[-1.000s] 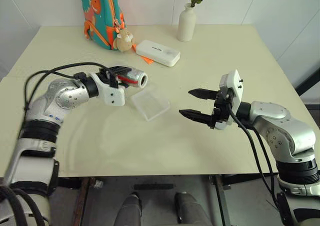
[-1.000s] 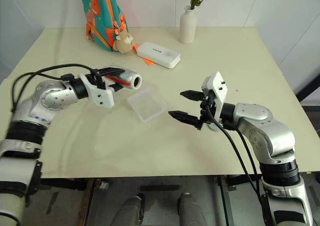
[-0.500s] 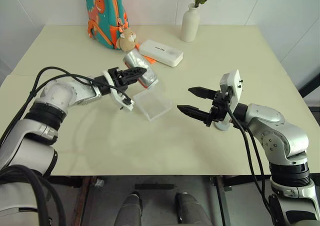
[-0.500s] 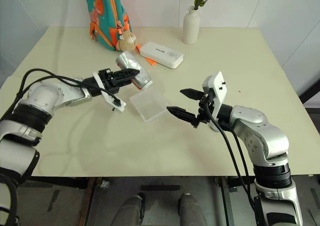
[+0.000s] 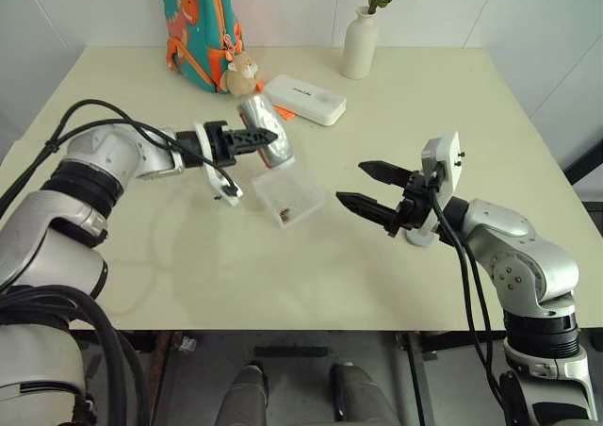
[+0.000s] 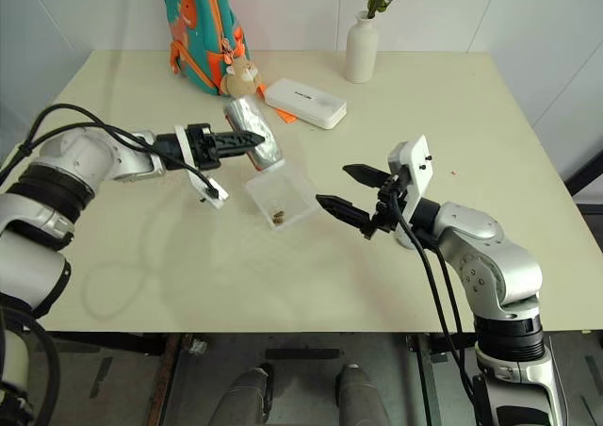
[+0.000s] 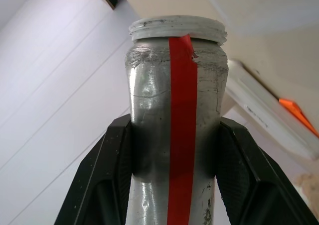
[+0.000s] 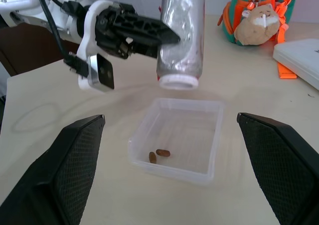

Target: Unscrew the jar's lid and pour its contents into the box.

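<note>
The pouring step is in hand. The left gripper (image 5: 256,137) has its fingers closed on the jar (image 5: 263,130), holding it upturned with its open threaded mouth facing down just above the far edge of the box (image 5: 303,204). The box sits on the desk (image 5: 405,96) between the two arms, and the contents (image 8: 159,155) already lie inside it: two small brown bits can be counted in the right wrist view, close together near one corner. Whether any more cling inside the jar cannot be told; its silvery wall hides the inside. The lid is off the jar.

The right gripper (image 5: 369,186) hangs just beside the box on the other side, its fingers spread wide and holding nothing.

By my reading the task is nearly finished. The next move calls for keeping the mouth over the box, perhaps with a slight shake, until nothing further drops, then turning the jar upright and setting it down clear of the box so the light tray is not knocked.

Counted: one jar, one box, two bits in it, two grippers. At the back of the desk stand one white vase (image 5: 359,44), one white case (image 5: 304,99) and one bright backpack (image 5: 200,21).
</note>
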Tool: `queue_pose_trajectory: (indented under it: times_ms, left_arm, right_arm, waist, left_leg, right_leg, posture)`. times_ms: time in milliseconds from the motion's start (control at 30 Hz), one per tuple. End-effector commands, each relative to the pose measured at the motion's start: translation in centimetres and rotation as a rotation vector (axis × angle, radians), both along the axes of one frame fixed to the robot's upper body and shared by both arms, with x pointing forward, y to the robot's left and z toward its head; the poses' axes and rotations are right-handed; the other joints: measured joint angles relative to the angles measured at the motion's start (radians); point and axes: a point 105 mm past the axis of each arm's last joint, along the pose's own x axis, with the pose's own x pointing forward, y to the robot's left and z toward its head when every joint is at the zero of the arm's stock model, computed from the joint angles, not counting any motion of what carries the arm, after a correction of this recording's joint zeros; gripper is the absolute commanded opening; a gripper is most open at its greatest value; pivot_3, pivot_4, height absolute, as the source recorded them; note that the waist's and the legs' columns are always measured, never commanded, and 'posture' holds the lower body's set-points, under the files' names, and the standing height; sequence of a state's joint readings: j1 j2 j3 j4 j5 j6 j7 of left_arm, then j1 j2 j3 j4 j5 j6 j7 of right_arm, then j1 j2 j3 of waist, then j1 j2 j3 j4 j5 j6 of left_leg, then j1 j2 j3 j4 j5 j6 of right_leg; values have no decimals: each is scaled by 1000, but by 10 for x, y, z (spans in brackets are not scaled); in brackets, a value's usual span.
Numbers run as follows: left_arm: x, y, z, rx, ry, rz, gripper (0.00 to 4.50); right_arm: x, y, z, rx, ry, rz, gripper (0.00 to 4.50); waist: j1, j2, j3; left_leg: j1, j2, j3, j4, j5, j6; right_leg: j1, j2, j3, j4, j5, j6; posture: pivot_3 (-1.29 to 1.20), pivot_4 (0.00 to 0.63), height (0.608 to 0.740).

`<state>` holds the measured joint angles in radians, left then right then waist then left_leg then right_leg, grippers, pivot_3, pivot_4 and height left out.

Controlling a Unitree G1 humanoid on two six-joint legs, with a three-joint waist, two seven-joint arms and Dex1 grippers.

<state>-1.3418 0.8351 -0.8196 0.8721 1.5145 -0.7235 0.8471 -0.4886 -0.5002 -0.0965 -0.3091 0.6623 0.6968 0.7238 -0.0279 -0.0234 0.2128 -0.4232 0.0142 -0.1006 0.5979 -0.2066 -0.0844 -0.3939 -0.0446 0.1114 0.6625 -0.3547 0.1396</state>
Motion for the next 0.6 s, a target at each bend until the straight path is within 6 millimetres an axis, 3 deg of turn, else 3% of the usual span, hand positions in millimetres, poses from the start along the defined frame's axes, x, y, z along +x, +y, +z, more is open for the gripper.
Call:
queue_pose_trajectory:
  times_ms: [33,233,300,433,533,600]
  left_arm:
    - [2,7,19,-171,66,48,1988]
    - [-1,27,28,-619,347,91,1988]
    - [10,43,31,-916,501,154,1988]
    - [31,83,16,-1503,856,241,1988]
    - [39,100,-3,-1846,1141,230,1988]
    - [39,113,-10,-1993,1189,226,1988]
  right_arm:
    - [-7,-3,14,33,-64,-1,4477]
    - [-10,-7,12,25,-50,-6,4477]
    - [-10,-9,10,3,-48,-8,4477]
    - [-9,-16,7,-72,-63,-25,4477]
    - [-8,-22,5,-130,-85,-45,4477]
    - [-8,-26,6,-148,-97,-54,4477]
  waist:
    - [-1,0,0]
    - [-1,0,0]
    - [0,0,0]
    - [0,0,0]
    - [-8,0,0]
    - [-13,0,0]
  left_leg:
    - [0,0,0,0,0,0]
    - [0,0,0,0,0,0]
    - [0,0,0,0,0,0]
    - [0,0,1,3,1,1]
    - [0,1,0,5,1,1]
    - [1,1,-1,7,1,1]
  right_leg:
    - [0,0,0,0,0,0]
    - [0,0,0,1,0,0]
    - [0,0,0,1,0,0]
    - [1,0,-1,3,0,0]
    - [0,1,0,6,0,0]
    - [0,1,0,9,0,0]
  posture:
    - [0,150,740]
    - [0,150,740]
    - [0,150,740]
    - [0,150,740]
    - [0,150,740]
    - [0,150,740]
